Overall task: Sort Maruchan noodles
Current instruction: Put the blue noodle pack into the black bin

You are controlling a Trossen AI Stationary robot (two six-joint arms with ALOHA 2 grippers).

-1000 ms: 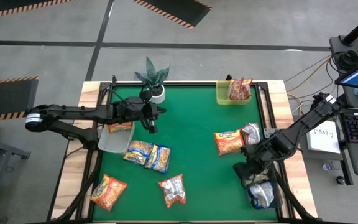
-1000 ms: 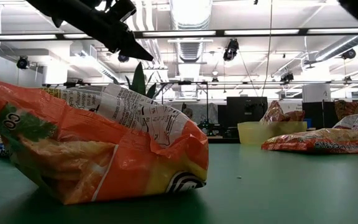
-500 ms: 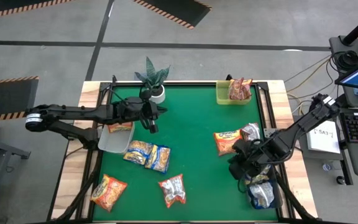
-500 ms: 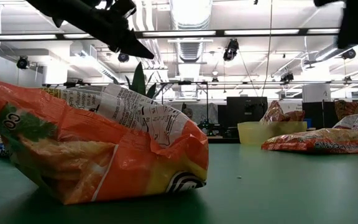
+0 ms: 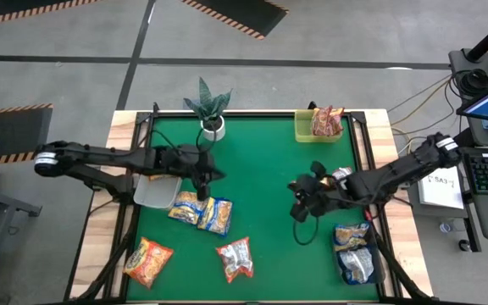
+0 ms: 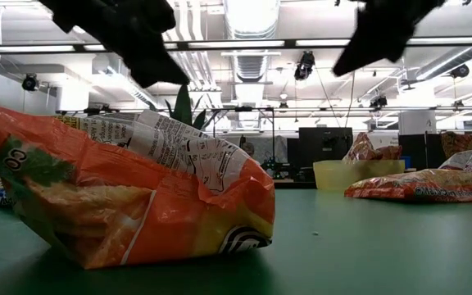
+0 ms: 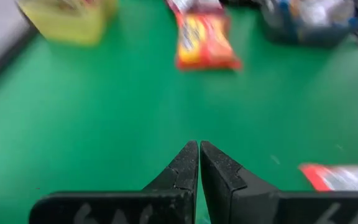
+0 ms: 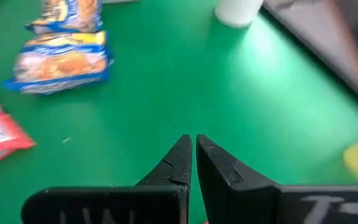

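Maruchan noodle packets lie scattered on the green table (image 5: 261,152): an orange one (image 5: 148,260) and a red-silver one (image 5: 235,258) near the front, and two yellow-blue ones (image 5: 202,210) left of the middle. Two more lie at the near right (image 5: 354,250). One stands in the lime tray (image 5: 318,127). My left gripper (image 5: 217,175) (image 7: 198,146) hovers shut just beyond the yellow-blue pair. My right gripper (image 5: 298,212) (image 8: 194,140) hovers shut right of the middle, its arm covering most of an orange packet (image 7: 204,40). Neither gripper holds anything.
A potted plant in a white pot (image 5: 213,127) stands at the far edge, left of the middle. A pale tray (image 5: 152,193) sits at the left edge under the left arm. Bare green mat lies in the table's middle, between the two grippers.
My right gripper has swung from above the packets at the near right toward the table's middle and a little toward the far edge, rolling its wrist; a yellow-blue packet now shows where it was. My left gripper has shifted slightly toward the near edge and rolled.
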